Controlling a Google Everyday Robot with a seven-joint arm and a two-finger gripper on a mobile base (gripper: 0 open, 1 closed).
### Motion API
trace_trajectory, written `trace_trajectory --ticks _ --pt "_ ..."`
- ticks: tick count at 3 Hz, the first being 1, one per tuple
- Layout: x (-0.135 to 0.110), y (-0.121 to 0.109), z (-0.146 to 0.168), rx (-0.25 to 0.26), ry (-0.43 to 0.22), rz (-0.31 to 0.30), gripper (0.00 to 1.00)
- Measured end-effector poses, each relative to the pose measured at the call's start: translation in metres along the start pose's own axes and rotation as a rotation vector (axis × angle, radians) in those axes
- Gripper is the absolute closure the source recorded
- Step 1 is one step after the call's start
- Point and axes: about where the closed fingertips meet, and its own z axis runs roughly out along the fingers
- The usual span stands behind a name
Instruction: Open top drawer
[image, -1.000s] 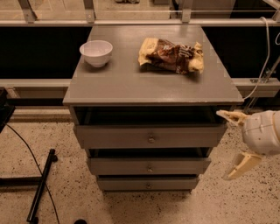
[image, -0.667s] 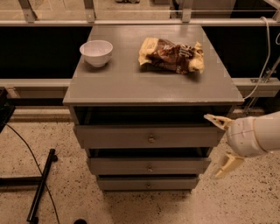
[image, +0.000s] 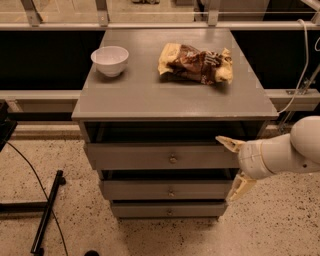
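Note:
The top drawer (image: 150, 156) is the widest grey front of the three, with a small round metal knob (image: 173, 159) at its centre. It sits just under the grey cabinet top (image: 165, 95), with a dark gap above it. My gripper (image: 233, 167) is at the drawer's right end, to the right of the knob and apart from it. Its two cream fingers are spread wide, one fingertip (image: 226, 143) high and one low, with nothing between them.
A white bowl (image: 110, 60) and a crumpled snack bag (image: 196, 63) lie on the cabinet top. Two shorter drawers (image: 167, 190) sit below the top one. A black stand and cable (image: 45, 215) lie on the speckled floor at the left. A rail runs behind the cabinet.
My gripper has moved left, from beside the cabinet's right edge to in front of the top drawer's right end. The drawers have not moved.

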Motion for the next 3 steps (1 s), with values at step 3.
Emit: trace_trajectory --ticks 3 --pt "0.031 -0.053 0.060 -0.041 0.043 -0.066 0.01"
